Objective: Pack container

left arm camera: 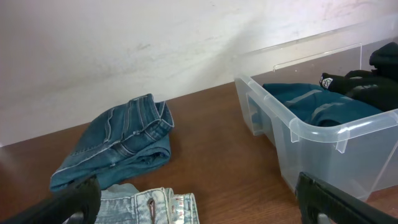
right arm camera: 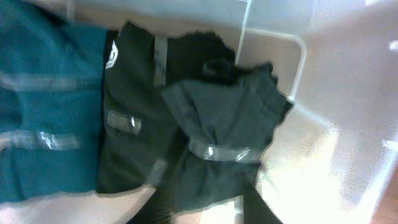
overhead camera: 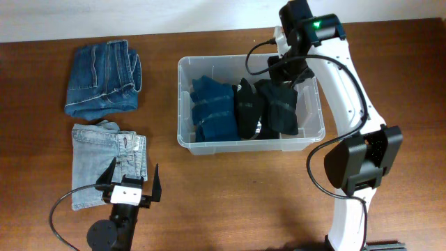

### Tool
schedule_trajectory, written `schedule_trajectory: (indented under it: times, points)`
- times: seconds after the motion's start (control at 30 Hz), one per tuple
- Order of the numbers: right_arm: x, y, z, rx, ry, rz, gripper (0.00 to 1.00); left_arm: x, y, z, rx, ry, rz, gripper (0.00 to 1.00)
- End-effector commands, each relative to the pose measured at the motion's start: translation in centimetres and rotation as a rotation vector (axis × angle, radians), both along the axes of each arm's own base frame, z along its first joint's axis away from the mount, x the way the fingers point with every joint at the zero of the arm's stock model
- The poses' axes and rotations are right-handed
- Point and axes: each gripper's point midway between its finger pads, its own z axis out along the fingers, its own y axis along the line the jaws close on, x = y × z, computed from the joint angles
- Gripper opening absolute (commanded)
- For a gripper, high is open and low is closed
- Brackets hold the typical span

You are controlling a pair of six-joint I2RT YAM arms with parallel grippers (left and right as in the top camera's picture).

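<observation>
Right now I judge I'm mid-pack: the container [overhead camera: 244, 144] sits mid-table, my right gripper [right arm camera: 208, 208] nearly shut over black clothes [right arm camera: 230, 143] inside. 2 jeans remain outside; next, my left gripper [overhead camera: 134, 171], spread, should pinch the light jeans [overhead camera: 104, 150].

Right arm [overhead camera: 348, 77]: glossy white shells between black joint housings — a green light [overhead camera: 318, 25] glowing on the far black module — with black cables [overhead camera: 309, 166] looping alongside. Left arm [overhead camera: 120, 216]: white block [overhead camera: 127, 193], two tapered black fingers [overhead camera: 155, 183], round black base [overhead camera: 104, 236], one curling black cable [overhead camera: 53, 213].
</observation>
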Motion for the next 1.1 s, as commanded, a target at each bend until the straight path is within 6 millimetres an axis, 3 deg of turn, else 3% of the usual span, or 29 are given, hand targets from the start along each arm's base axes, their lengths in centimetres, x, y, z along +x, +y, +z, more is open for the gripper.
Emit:
schedule_trajectory:
  times: [0.0, 0.27, 0.7, 0.93, 1.07]
  points:
    - [-0.4, -0.3, -2.7, 0.0, 0.051, -0.027, 0.06, 0.0, -0.2, -0.1, 0.015, -0.004, -0.011, 0.99]
    - [-1.6, 0.6, -8.4, 0.058, 0.118, -0.033, 0.04, 0.0, -0.2, -0.1, 0.015, -0.004, -0.011, 0.99]
    - [-2.5, 1.1, -8.7, 0.085, 0.157, -0.028, 0.09, 0.0, -0.2, -0.1, 0.015, -0.004, -0.011, 0.99]
    - [-3.6, 0.9, -10.9, 0.077, 0.194, -0.03, 0.09, 0.0, -0.2, -0.1, 0.015, -0.004, -0.011, 0.99]
    - [-4.0, 1.1, -10.6, 0.094, 0.208, -0.028, 0.14, 0.0, -0.2, -0.1, 0.015, -0.004, -0.011, 0.99]
